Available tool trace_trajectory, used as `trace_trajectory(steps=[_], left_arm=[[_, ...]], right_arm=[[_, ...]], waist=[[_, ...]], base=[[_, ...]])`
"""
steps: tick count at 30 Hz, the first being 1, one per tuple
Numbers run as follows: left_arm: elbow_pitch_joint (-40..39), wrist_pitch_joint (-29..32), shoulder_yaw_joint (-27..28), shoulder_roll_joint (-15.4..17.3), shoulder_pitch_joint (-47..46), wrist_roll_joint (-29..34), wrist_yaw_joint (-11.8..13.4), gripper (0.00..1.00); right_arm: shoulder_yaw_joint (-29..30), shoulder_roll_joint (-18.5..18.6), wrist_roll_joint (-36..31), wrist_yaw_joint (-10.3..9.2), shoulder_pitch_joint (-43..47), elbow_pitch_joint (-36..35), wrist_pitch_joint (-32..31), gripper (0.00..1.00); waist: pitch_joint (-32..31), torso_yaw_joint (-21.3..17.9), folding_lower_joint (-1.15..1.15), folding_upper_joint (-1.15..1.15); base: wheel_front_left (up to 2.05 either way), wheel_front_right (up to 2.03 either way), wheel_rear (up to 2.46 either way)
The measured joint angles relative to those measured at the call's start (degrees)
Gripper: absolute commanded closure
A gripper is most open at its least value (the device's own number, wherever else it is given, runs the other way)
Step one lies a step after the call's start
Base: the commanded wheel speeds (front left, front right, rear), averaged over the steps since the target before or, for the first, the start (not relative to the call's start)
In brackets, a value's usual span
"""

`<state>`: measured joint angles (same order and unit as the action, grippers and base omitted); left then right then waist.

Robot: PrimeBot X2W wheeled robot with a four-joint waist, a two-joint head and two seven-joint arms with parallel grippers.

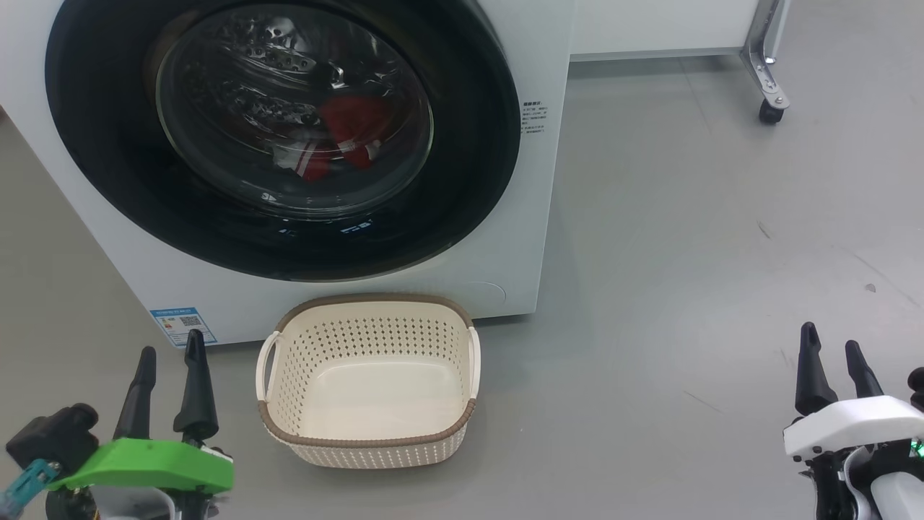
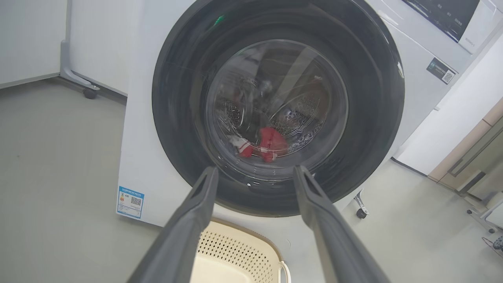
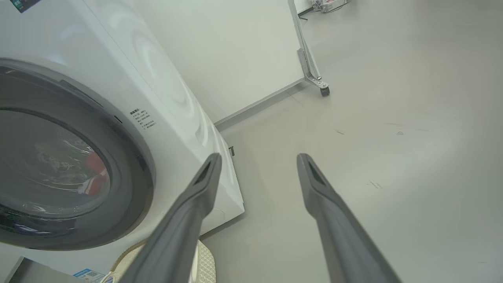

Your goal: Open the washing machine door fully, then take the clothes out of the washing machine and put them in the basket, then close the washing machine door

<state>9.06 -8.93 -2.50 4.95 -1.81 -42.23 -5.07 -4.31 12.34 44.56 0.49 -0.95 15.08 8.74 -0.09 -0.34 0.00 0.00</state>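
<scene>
The left fingers [image 1: 195, 390] stand spread wide with nothing between them. They are low in front of the washing machine [image 1: 534, 180], near its left corner, and the left wrist view shows them aimed straight at its front. The right fingers [image 1: 812, 368] are just as wide apart and just as empty. They hang over bare floor [image 1: 686, 253], well off to the right of the washing machine and touching nothing. The basket [image 1: 375, 442] sits on the floor just in front of the washing machine, under the lower edge of the door [image 1: 108, 159], and it has nothing in it. The door looks shut, with its black rim flat against the white front. The red and white clothes [image 1: 354, 130] lie inside the washing machine, seen through the glass, low in the drum. Judged from this, no part of the task is done yet. The door has to be swung fully open, the clothes lifted out and dropped into the basket, and the door pushed shut again. With both sets of fingers apart from the washing machine, the first step, reaching for the door, looks about to start rather than under way.
</scene>
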Motion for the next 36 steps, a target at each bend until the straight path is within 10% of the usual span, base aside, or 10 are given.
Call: trace_trajectory(steps=[36], left_arm=[[-0.18,-5.52,-3.59,-0.64,1.88,25.76,2.33,0.00]], right_arm=[[-6.49,0.16,-25.04,-5.26,0.59,-2.34,5.28,0.00]], waist=[[-0.18,-0.07,0.00,0.00]], base=[[0.00,0.00,0.00]])
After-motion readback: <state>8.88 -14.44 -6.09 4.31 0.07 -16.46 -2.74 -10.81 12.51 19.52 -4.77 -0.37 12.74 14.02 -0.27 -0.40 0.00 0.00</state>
